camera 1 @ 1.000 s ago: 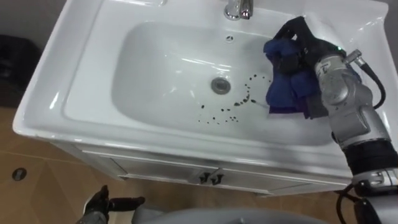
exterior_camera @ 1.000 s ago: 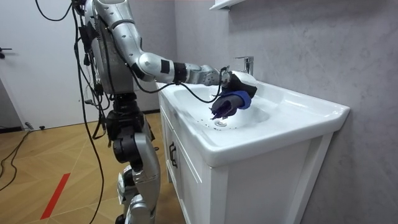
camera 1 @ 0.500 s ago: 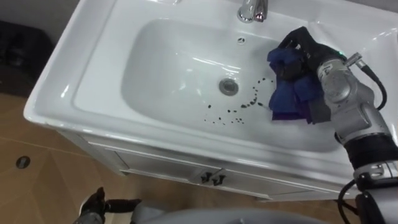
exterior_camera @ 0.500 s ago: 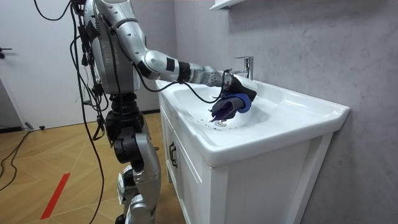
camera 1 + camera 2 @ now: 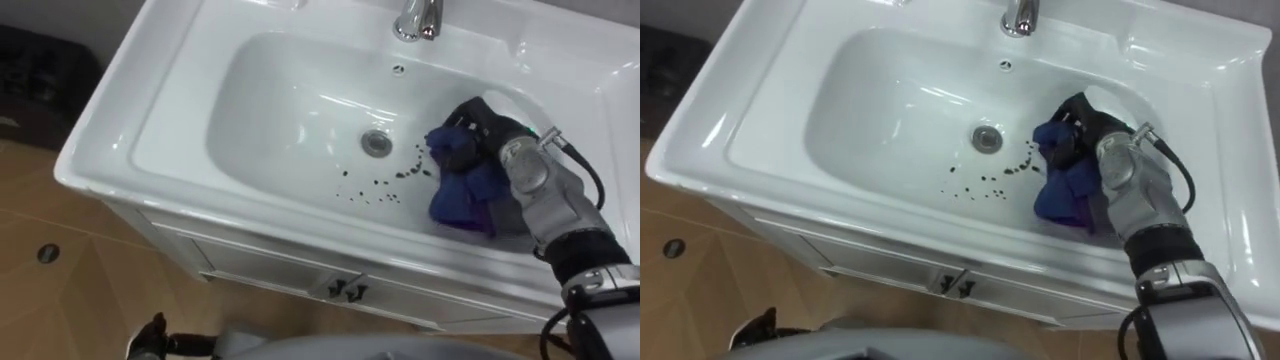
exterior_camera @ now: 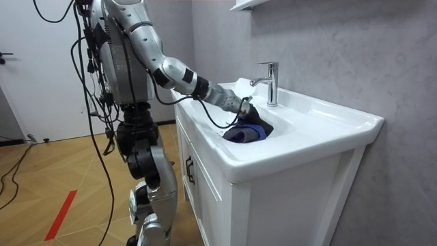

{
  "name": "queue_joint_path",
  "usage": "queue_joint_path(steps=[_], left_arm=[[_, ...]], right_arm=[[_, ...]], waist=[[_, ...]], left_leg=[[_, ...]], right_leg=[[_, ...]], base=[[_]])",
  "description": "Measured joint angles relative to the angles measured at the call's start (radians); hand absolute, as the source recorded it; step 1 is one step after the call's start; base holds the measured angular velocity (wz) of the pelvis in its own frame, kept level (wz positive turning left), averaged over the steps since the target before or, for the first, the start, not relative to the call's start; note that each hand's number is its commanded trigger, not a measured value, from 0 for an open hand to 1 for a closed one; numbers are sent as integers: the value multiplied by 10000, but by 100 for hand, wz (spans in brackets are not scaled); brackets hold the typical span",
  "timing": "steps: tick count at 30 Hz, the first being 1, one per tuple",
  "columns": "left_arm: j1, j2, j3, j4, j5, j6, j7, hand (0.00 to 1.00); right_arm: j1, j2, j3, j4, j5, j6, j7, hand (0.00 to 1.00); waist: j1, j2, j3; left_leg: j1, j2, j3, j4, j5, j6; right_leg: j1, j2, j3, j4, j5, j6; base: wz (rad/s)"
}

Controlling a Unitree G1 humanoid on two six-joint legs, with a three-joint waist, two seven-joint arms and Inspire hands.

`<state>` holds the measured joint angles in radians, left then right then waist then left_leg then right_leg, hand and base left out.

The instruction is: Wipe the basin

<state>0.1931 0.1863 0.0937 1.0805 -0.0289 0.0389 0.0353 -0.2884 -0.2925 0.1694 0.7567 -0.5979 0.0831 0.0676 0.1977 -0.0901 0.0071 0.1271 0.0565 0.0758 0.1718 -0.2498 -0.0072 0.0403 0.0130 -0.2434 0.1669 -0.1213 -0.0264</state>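
R hand lower in basin, gripping cloth

Bathroom, white basin on vanity cabinet, chrome tap, grey wall

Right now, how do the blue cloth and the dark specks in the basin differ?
The blue cloth is one bunched wad, gripped by the right hand; the dark specks are many small bits, scattered loose. The cloth sits right of the drain; the specks trail between drain and cloth. Both lie inside the basin.
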Motion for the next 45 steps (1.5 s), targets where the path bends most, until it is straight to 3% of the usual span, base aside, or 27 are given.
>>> queue_joint_path(steps=[4,9,19,27,34,37,41,45], left_arm=[[220,38,22,-7,67,-6,13,0],[351,38,9,-4,653,2,-25,0],[594,40,-12,-20,844,66,-10,0],[241,56,-410,-137,1505,274,57,0],[-80,31,-1071,-192,1515,275,313,0],[-238,-24,-1072,-206,1504,272,356,0],[-289,-112,-1063,-556,1515,273,402,0],[-487,-171,-1072,-637,1466,269,445,0]], right_arm=[[355,48,3,257,36,-289,-465,100],[378,205,23,943,411,-500,-805,100],[363,260,31,1855,1201,-948,-1330,100],[359,443,194,1715,1886,-909,-1377,100],[356,896,943,858,2173,-903,-1088,100],[342,1113,1183,257,2088,-864,-775,100],[331,1352,1521,-619,1968,-712,-285,100],[-205,1463,2099,-703,1987,-586,4,100]], waist=[[-9,133,12],[3,38,-45],[-7,-4,-17],[-29,-44,-43],[3,96,-10],[34,179,46],[227,179,-7],[488,181,4]], left_leg=[[9,-7,-144,37,0,0],[-101,-29,-280,194,0,-1],[-156,-107,-563,253,-3,6],[-412,-132,-788,331,-3,6],[-452,-101,-664,308,-3,5],[-487,-104,-682,242,-3,5],[-605,-104,-643,236,14,6],[-641,-104,-709,261,21,7]], right_leg=[[108,-93,-189,-22,-4,5],[174,-104,-372,-23,-11,4],[378,-144,-617,-161,-37,19],[240,-136,-654,-186,-50,31],[99,-113,-622,-151,-35,12],[71,-120,-637,-151,-35,13],[-127,-119,-610,-151,-34,13],[-210,-129,-634,-167,-35,14]], base=[[11],[13],[9],[6],[-5],[0],[-3],[-3]])
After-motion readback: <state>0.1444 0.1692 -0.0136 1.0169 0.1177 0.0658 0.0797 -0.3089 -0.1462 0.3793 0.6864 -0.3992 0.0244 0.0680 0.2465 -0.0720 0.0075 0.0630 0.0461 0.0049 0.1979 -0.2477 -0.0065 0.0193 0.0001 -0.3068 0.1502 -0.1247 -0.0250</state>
